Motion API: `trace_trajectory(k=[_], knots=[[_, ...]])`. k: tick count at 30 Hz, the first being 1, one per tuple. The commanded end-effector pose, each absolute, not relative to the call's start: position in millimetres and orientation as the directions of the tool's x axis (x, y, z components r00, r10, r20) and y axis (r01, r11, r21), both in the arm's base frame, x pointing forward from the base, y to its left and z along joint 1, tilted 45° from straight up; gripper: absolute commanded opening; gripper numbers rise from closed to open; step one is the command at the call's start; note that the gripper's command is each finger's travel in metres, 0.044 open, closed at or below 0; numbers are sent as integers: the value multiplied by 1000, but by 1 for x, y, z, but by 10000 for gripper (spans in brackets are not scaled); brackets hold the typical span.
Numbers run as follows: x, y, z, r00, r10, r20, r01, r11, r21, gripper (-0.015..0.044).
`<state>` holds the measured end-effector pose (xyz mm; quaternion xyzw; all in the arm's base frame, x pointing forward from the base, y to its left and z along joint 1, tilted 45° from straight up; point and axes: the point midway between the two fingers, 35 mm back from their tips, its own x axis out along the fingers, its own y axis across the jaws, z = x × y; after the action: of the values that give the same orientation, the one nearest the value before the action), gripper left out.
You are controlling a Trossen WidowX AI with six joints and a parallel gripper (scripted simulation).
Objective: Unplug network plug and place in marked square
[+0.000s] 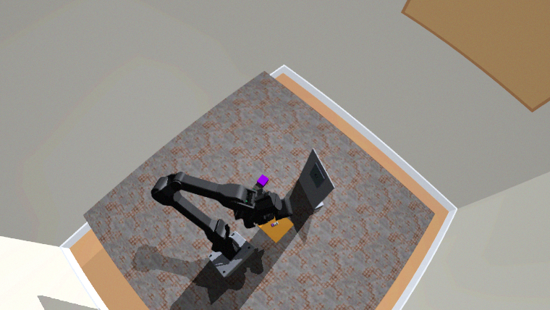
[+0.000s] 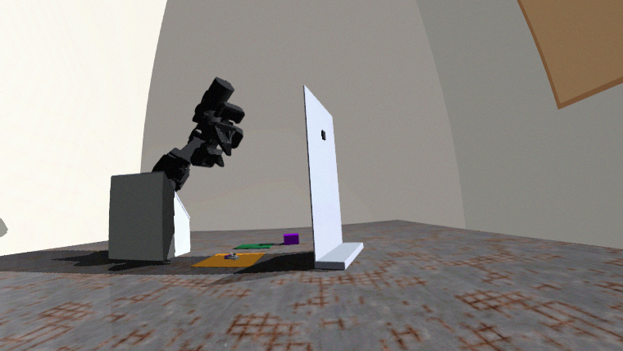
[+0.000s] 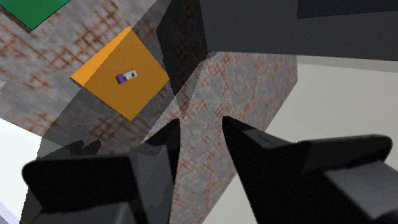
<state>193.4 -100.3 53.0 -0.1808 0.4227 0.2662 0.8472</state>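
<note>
The small plug (image 1: 272, 224) (image 2: 230, 256) (image 3: 127, 76), purple at one end and white at the other, lies flat on the orange marked square (image 1: 284, 229) (image 2: 209, 262) (image 3: 142, 97). The upright panel (image 1: 305, 188) (image 2: 325, 196) stands beside the square, and its dark socket (image 1: 318, 174) (image 2: 323, 134) looks empty. My gripper (image 1: 284, 211) (image 3: 201, 123) hangs high above the table near the square, well clear of the plug. Its fingers stand partly apart with nothing between them.
A purple cube (image 1: 263, 179) (image 2: 290, 238) and a flat green patch (image 2: 255, 246) (image 3: 32, 10) lie behind the square. The arm's grey base block (image 1: 231, 258) (image 2: 137, 217) stands left of the square. The panel's white foot (image 2: 342, 255) rests on the table.
</note>
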Motion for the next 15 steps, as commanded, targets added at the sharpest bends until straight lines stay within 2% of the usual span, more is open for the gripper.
trace_trajectory(k=[1, 2, 13, 15], knots=[[191, -106, 62, 508, 298, -808, -605, 791, -88, 156], [191, -107, 63, 508, 299, -808, -605, 791, -88, 156], [191, -107, 63, 508, 299, -808, -605, 791, -88, 440], [191, -107, 63, 508, 299, -808, -605, 791, -88, 440]])
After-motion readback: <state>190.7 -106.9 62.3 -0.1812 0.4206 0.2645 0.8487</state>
